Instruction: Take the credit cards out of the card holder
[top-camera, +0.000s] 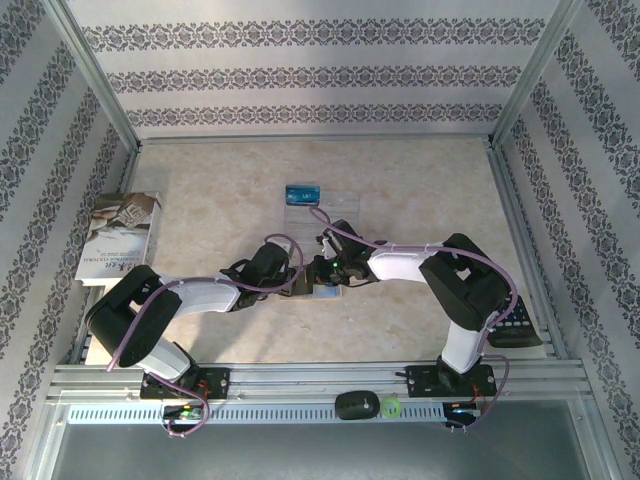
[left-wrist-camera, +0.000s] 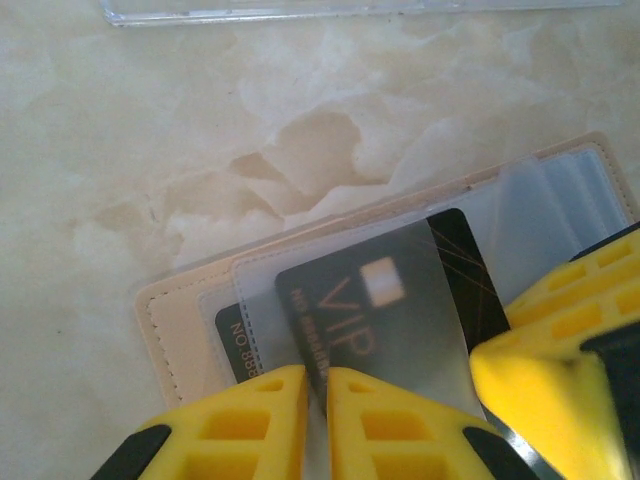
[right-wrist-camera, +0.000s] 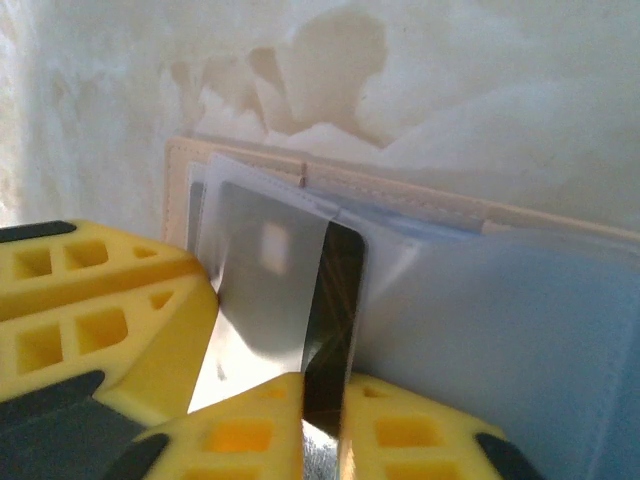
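holder (left-wrist-camera: 165, 330): tan, lies open and flat on the table (top-camera: 220, 200), centre, near side, between the two grippers; clear pockets face up
black card (right-wrist-camera: 340, 300): VIP print, partly inside a frosted pocket of the holder, one bare strip sticks out past the pocket edge
lower card (left-wrist-camera: 238, 335): dark with pale print, tucked in a pocket beneath the black card, mostly covered
blue card (top-camera: 303, 194): out of the holder, in the tray (top-camera: 345, 215), far centre, well apart from the holder
left gripper (left-wrist-camera: 315, 378): fingers nearly together, only a thin slit between them, pinching the holder by the near edge of a clear pocket
right gripper (right-wrist-camera: 322, 385): fingers still closing, a small gap between them, at the near edge of the black card, just right of the left gripper
grippers: close side by side over the holder, touching or not, cannot tell
book (top-camera: 120, 235): left edge of the table, far from the holder
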